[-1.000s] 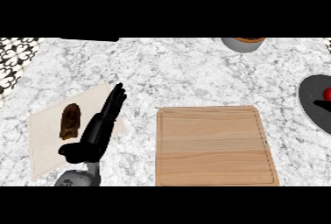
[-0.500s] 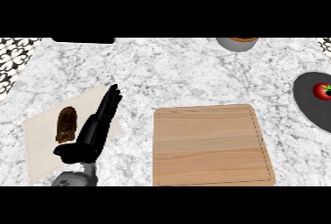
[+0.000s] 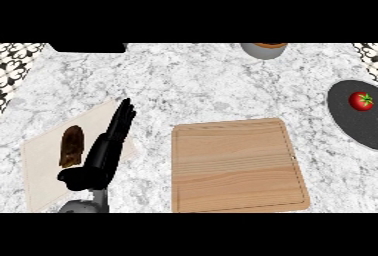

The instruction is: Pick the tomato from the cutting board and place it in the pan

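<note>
Far right on the marbled surface point(image 3: 199, 85), a round red tomato point(image 3: 361, 100) sits in the dark pan point(image 3: 348, 125); left hand point(image 3: 100, 157) lies flat, fingers straight

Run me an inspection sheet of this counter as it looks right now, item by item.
Surface: white and grey marble counter.
Job's things: tomato lies in the dark pan at the right edge; wooden cutting board at centre, apart from it.
Clutter: pale mat bearing a brown item; bowl at the far edge; black object far left.
Hands: left hand open, fingers straight, over the mat; right hand not in view.
Cables: nothing seen.
Surroundings: patterned tiles at the left edge.
</note>
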You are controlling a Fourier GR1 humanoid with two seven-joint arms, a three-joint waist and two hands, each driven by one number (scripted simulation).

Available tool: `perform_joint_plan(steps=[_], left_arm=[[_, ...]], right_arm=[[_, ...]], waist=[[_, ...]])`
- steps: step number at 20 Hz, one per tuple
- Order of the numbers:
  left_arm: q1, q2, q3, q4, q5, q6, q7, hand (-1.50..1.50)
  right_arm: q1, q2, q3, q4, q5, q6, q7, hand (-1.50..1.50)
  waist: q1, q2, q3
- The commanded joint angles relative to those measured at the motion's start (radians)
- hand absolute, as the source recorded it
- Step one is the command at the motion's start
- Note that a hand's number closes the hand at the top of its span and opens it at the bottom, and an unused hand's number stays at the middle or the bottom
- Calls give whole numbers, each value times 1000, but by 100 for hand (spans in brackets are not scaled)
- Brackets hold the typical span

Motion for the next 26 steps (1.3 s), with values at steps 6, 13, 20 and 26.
perform_joint_plan(steps=[6, 13, 20, 26], left_arm=[[7, -17, -15, 2, -21, 14, -2, 0], [-22, -4, 13, 19, -12, 6, 14, 0], [-19, 20, 64, 52, 21, -27, -30, 0], [-28, 17, 51, 46, 12, -27, -24, 0]], right_arm=[[158, -46, 31, -35, -23, 244, -178, -150], [204, 7, 77, -55, -26, 169, -235, -150], [247, -35, 111, -61, -55, 212, -221, -150], [258, -44, 132, -51, -60, 144, -252, -150]], waist=[[-11, -6, -2], [-8, -6, -1], [-15, -8, -3], [-11, -6, -1]])
